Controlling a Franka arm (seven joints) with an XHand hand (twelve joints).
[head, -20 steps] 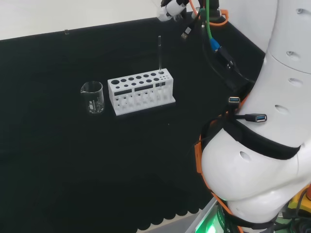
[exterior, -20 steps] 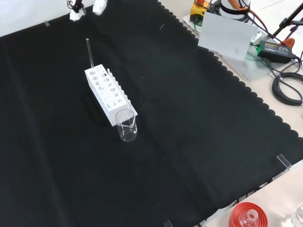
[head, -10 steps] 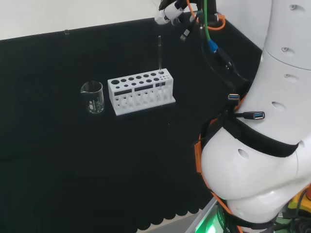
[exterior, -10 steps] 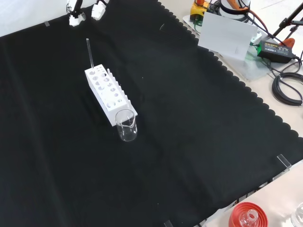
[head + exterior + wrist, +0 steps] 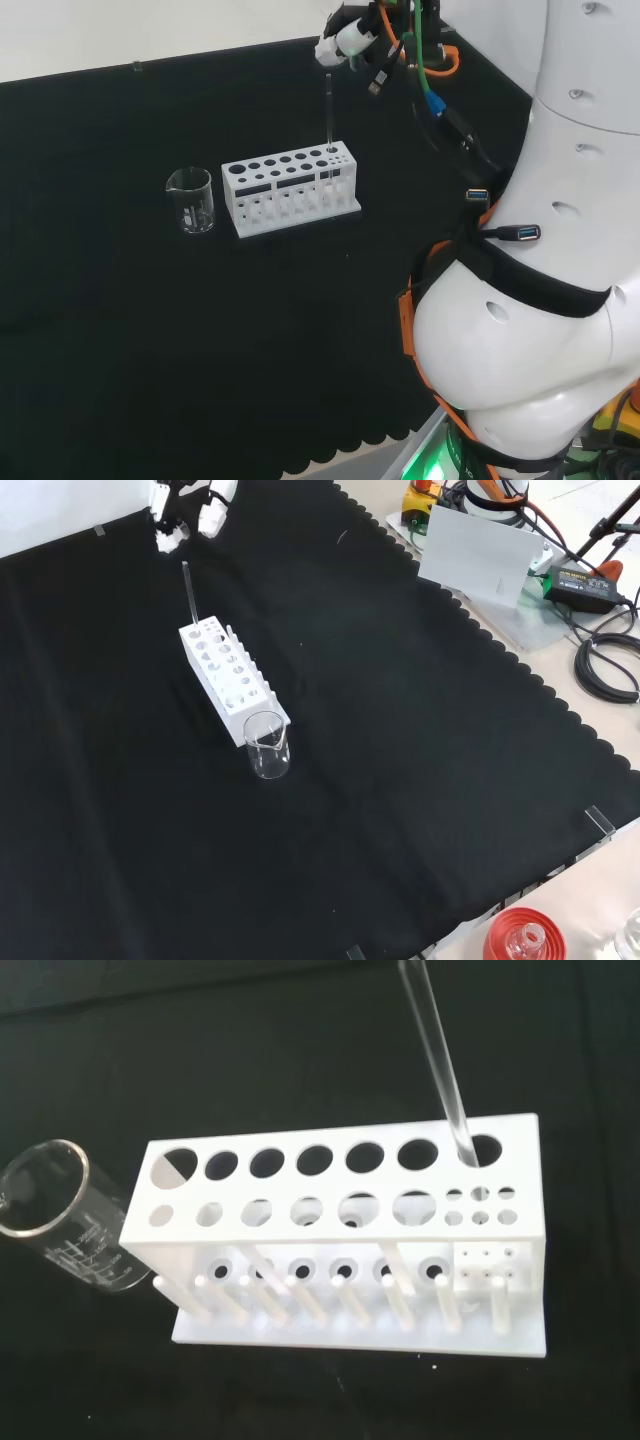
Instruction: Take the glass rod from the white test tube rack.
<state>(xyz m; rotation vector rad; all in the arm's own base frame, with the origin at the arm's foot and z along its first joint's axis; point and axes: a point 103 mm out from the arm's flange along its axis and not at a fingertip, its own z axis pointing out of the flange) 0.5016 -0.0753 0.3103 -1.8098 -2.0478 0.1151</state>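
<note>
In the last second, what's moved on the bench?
The hand has come down toward the top of the glass rod; in the front view its fingers now hang just above the rod's tip, not touching it. The rod, the white test tube rack and the beaker stayed where they were.

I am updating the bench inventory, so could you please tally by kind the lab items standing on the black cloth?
Glass rod: 1
White test tube rack: 1
Glass beaker: 1
Total: 3
</note>
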